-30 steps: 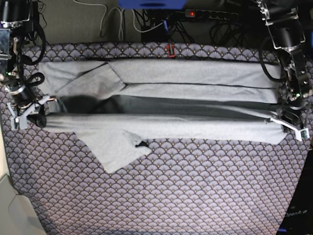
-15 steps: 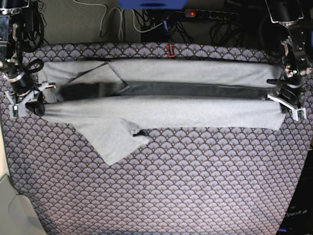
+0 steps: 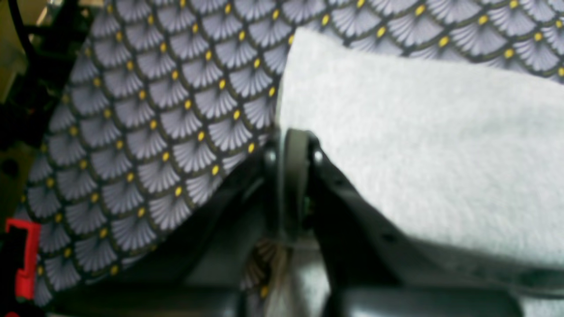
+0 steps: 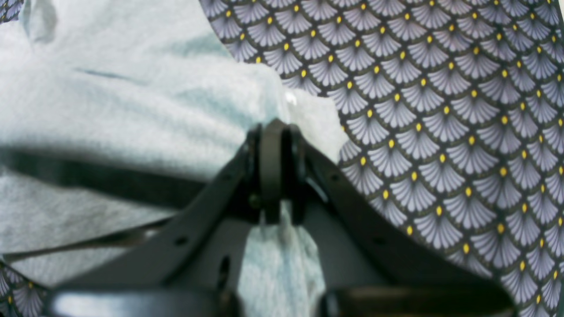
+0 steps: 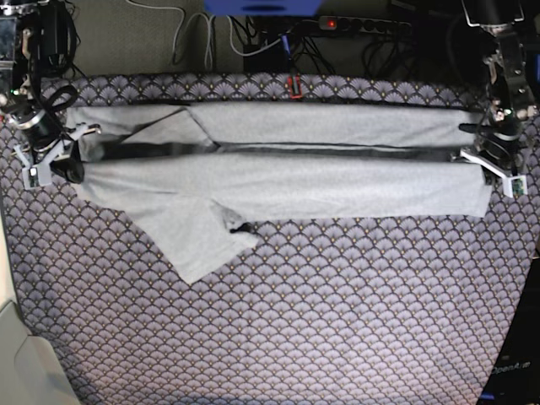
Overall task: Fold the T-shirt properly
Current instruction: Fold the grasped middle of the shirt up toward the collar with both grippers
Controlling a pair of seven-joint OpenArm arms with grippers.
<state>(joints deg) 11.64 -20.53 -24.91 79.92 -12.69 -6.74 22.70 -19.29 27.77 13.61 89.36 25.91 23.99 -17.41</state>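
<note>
Both grippers, left [image 5: 492, 173] and right [image 5: 52, 158], pinch T-shirt [image 5: 287, 181] ends; patterned tablecloth [image 5: 337, 321] underneath, cables [image 5: 253, 34] far.

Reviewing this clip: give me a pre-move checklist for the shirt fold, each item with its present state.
1. Left end effector shut on the T-shirt edge: ok, cloth sits between its pads in the left wrist view.
2. Right end effector shut on the other end: ok, cloth pinched in the right wrist view.
3. Folded panel taut between both grips: ok.
4. Sleeve tucked in: not ok, it splays onto the tablecloth.
5. Folded edge aligned with the far layer: cannot tell.
</note>
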